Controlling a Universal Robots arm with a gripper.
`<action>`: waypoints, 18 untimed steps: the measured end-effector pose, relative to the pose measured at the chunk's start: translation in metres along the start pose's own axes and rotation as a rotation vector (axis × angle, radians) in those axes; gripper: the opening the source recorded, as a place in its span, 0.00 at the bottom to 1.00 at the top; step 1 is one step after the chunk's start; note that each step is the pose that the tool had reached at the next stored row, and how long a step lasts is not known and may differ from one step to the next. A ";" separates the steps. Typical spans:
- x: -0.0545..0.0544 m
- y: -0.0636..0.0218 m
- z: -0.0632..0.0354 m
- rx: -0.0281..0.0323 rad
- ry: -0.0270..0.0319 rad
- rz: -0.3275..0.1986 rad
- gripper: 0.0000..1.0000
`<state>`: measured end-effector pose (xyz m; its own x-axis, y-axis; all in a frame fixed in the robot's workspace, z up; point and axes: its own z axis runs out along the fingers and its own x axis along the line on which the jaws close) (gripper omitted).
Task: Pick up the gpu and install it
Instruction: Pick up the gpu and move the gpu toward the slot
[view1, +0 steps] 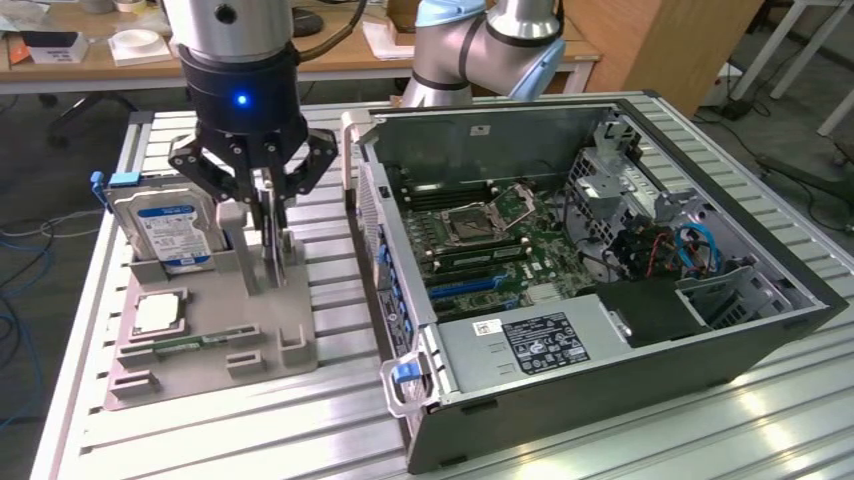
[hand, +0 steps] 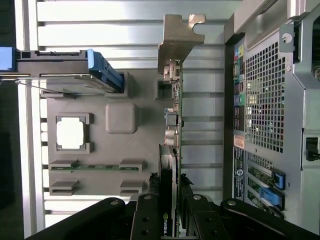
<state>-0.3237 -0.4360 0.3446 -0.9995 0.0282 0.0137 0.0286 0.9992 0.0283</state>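
Gripper narrow, pinching gpu top edge; card upright in tray. Prob. light, stiff, fragile: grip bare edges, not components.

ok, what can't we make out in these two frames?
- gpu bottom edge: exterior view, hidden in the tray slot; seated or lifted unclear.
- gpu's gripped end: wrist view, covered by the end effector.
- hard drive label text: exterior view, too small.
- computer case: wrist view, cut off by the picture edge.
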 end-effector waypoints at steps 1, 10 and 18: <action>0.000 0.0000 -0.0006 0.0000 -0.0001 0.000 0.26; 0.000 0.0002 -0.0063 0.0000 -0.0001 0.000 0.26; 0.000 0.0004 -0.0124 0.0000 0.0000 0.000 0.26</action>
<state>-0.3237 -0.4360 0.3571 -0.9995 0.0283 0.0137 0.0286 0.9992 0.0283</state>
